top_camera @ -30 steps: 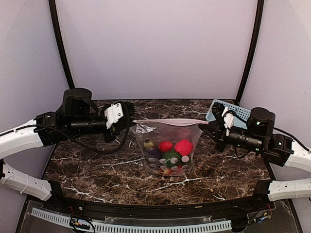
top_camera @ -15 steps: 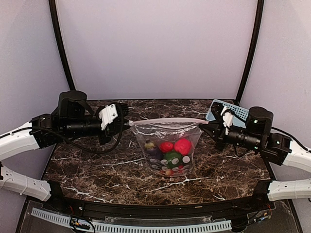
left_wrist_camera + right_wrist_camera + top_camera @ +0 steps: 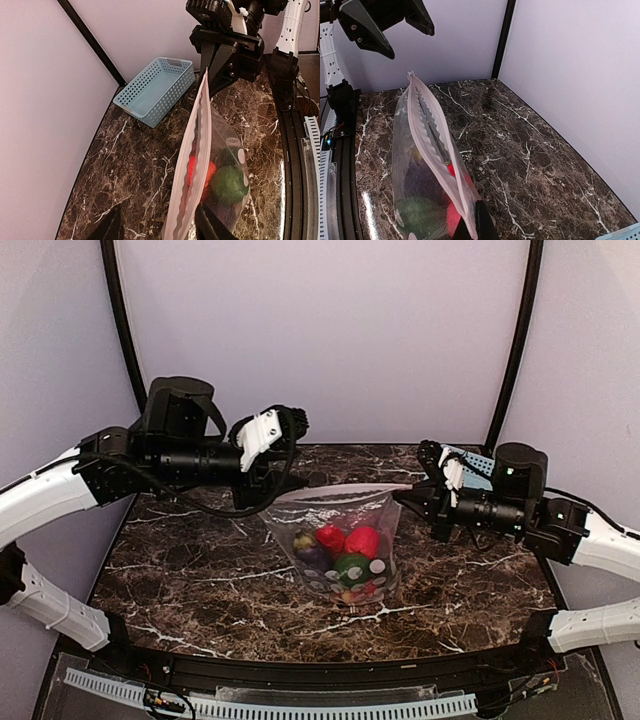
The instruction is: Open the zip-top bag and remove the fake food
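Observation:
The clear zip-top bag [image 3: 340,530] stands upright at the table's middle. Its white zip strip [image 3: 345,488] runs left to right on top. The fake food is inside: red pieces [image 3: 362,541], a green one [image 3: 352,568] and a dark purple one [image 3: 310,550]. My right gripper [image 3: 408,495] is shut on the strip's right end [image 3: 472,227]. My left gripper [image 3: 278,455] is half open above the bag's left end. In the left wrist view the strip [image 3: 192,165] runs between its spread fingers [image 3: 112,227]. The strip's two halves stand slightly apart [image 3: 427,130], with red showing in the gap.
The light blue perforated basket [image 3: 155,90] sits at the back right of the dark marble table [image 3: 200,570]. In the top view the basket [image 3: 478,462] is mostly behind my right arm. Grey walls and black posts close the back and sides.
My left gripper has risen and moved right, from beside the bag's left corner to above it. My right gripper has moved left with the strip's end, and the bag has shifted slightly left.

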